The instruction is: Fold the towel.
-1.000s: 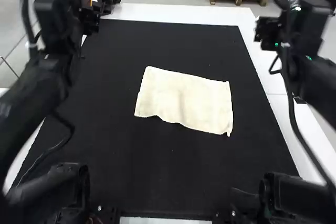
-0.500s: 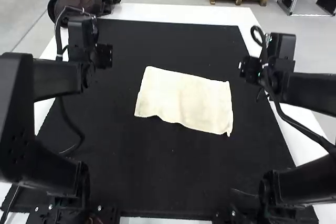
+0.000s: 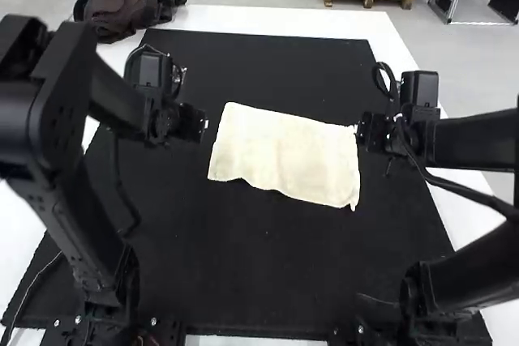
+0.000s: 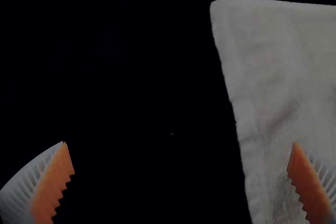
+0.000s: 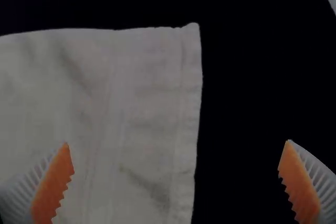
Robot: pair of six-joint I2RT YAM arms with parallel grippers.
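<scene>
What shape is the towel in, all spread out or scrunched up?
Spread flat: the towel lies as one smooth, four-cornered piece on the black mat, with just a wavy near edge.

No legible txt, labels, brands, nos. or signs.
</scene>
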